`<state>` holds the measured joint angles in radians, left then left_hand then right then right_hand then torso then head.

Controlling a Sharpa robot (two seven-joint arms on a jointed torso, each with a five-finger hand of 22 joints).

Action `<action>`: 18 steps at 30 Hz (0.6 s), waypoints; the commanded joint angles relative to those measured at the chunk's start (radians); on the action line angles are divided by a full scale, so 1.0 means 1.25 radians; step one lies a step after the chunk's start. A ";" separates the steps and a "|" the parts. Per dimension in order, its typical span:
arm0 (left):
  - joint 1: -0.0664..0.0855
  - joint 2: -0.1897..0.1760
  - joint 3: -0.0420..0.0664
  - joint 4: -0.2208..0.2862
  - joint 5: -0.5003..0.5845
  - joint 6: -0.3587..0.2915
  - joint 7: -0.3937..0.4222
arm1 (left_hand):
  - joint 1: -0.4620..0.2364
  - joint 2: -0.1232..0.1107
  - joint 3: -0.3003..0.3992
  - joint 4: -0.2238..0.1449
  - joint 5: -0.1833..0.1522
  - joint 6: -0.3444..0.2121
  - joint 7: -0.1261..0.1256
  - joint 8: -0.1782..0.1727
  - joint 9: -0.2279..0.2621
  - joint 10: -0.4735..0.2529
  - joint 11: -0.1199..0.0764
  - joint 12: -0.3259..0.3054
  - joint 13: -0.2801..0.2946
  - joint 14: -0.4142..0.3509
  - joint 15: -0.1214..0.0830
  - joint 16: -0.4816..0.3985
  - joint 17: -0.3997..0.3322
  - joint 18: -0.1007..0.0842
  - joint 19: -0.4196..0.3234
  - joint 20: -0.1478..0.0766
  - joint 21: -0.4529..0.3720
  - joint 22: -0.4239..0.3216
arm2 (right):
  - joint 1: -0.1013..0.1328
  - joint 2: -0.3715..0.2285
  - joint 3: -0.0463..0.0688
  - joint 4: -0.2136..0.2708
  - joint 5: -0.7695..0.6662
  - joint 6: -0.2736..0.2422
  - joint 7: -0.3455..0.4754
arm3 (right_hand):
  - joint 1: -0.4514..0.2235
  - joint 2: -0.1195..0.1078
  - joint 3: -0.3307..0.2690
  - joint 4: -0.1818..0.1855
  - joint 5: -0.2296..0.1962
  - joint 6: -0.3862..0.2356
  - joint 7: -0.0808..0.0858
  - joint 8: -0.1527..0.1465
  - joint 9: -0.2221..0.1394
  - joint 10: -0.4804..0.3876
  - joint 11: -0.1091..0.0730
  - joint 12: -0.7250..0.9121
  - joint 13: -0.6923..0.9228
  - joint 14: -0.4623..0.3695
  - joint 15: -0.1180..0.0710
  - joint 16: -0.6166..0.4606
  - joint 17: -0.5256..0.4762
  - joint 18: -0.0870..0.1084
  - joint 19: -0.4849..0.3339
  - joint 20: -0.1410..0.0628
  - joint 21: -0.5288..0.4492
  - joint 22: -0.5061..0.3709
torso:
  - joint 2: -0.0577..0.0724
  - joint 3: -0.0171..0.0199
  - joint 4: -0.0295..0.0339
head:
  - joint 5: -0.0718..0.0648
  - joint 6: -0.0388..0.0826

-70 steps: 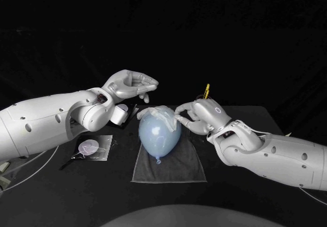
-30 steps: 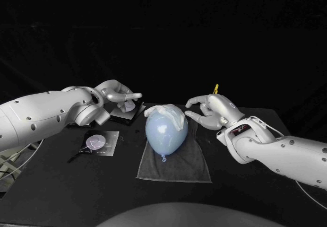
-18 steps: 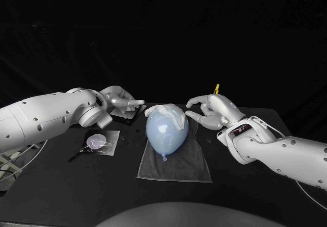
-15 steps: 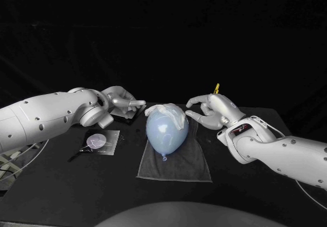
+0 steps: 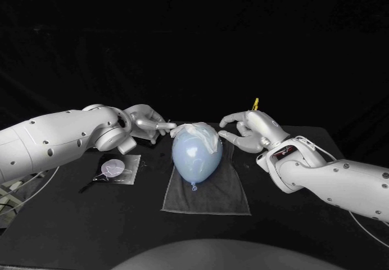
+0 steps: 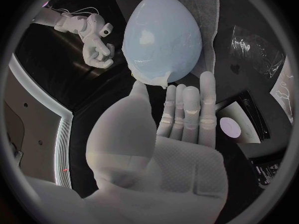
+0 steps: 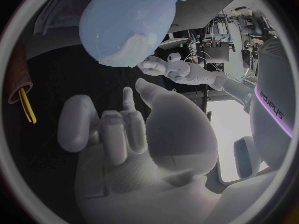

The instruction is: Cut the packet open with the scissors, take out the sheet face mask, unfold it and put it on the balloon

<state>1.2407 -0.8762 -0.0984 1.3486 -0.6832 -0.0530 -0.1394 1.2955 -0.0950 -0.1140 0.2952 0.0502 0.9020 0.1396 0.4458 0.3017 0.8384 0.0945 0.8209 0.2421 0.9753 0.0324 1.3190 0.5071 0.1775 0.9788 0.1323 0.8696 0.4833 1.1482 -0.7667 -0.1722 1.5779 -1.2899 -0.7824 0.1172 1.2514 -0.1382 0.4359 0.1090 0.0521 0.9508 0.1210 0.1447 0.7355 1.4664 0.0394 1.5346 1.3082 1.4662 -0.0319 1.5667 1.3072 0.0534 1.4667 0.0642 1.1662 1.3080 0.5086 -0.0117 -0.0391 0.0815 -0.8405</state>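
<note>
Grey cloth [image 5: 207, 194] lies at centre, with the balloon [image 5: 194, 159] resting on it, knot nearest. The packet [image 5: 118, 169] lies to the left of the cloth. The sheet face mask [image 5: 199, 133] drapes the balloon's far end. The left hand [image 5: 149, 123] has its fingers straight and close together and holds nothing, tips at the mask's left edge. The right hand [image 5: 248, 131], fingers bent and apart, is empty, just right of the mask.

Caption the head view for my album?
Silver left hand and right hand flank a pale blue balloon on a grey cloth, white sheet mask over its far end.
</note>
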 commanded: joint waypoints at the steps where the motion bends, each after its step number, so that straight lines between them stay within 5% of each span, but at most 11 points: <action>1: 0.000 0.004 0.001 -0.001 -0.019 0.028 0.005 | -0.002 -0.010 -0.001 0.001 -0.002 0.001 0.002 -0.002 -0.001 -0.003 -0.005 -0.003 -0.001 -0.007 0.001 -0.002 0.004 0.005 -0.003 0.000 -0.003 -0.001 | 0.001 0.000 0.001 0.002 0.002 0.006 0.005 | 0.001 0.001 -0.001 0.003 -0.003 0.003 0.005 -0.005 -0.001 0.070 0.004 0.001 0.192 0.084 0.007 0.003 0.211 0.016 0.000 0.005 -0.005 0.128 | 0.000 0.0003 0.0003 | -0.001 0.001; 9: -0.001 0.014 0.001 -0.004 -0.023 0.027 0.000 | 0.001 -0.012 0.001 0.000 -0.002 -0.004 0.005 -0.008 -0.003 -0.003 -0.003 -0.004 -0.001 -0.007 0.001 -0.002 0.006 0.005 -0.002 0.000 -0.004 -0.002 | 0.001 -0.001 0.001 0.005 0.003 0.007 0.007 | 0.002 0.002 -0.002 0.004 -0.003 0.005 0.004 -0.006 -0.002 0.071 0.004 0.001 0.192 0.084 0.007 0.003 0.211 0.016 0.001 0.005 -0.004 0.128 | 0.000 -0.0001 -0.0002 | -0.003 -0.001; 18: -0.001 0.024 0.001 -0.009 -0.024 0.023 -0.002 | 0.057 0.011 0.011 -0.004 -0.002 -0.003 0.006 -0.023 -0.008 0.000 -0.002 -0.007 0.001 -0.005 0.002 0.000 0.017 0.005 0.002 0.000 -0.007 -0.004 | 0.001 -0.002 0.001 0.008 0.008 0.013 0.011 | 0.004 0.004 -0.002 0.004 -0.003 0.007 0.004 -0.007 -0.003 0.071 0.004 0.002 0.192 0.084 0.007 0.003 0.211 0.016 0.000 0.005 -0.004 0.128 | 0.000 0.0001 -0.0008 | -0.006 -0.006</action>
<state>1.2404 -0.8493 -0.0984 1.3388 -0.7051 -0.0368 -0.1437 1.3584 -0.0819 -0.1041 0.2909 0.0502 0.8983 0.1432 0.4203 0.2930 0.8383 0.0946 0.8162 0.2421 0.9719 0.0360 1.3190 0.5257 0.1770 0.9788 0.1324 0.8657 0.4792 1.1483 -0.7683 -0.1722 1.5856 -1.2855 -0.7760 0.1205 1.2514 -0.1382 0.4359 0.1090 0.0522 0.9559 0.1232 0.1406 0.7326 1.4662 0.0391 1.5323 1.3074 1.4662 -0.0319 1.5673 1.3082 0.0530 1.4657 0.0650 1.1662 1.3075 0.5088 -0.0115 -0.0393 0.0753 -0.8458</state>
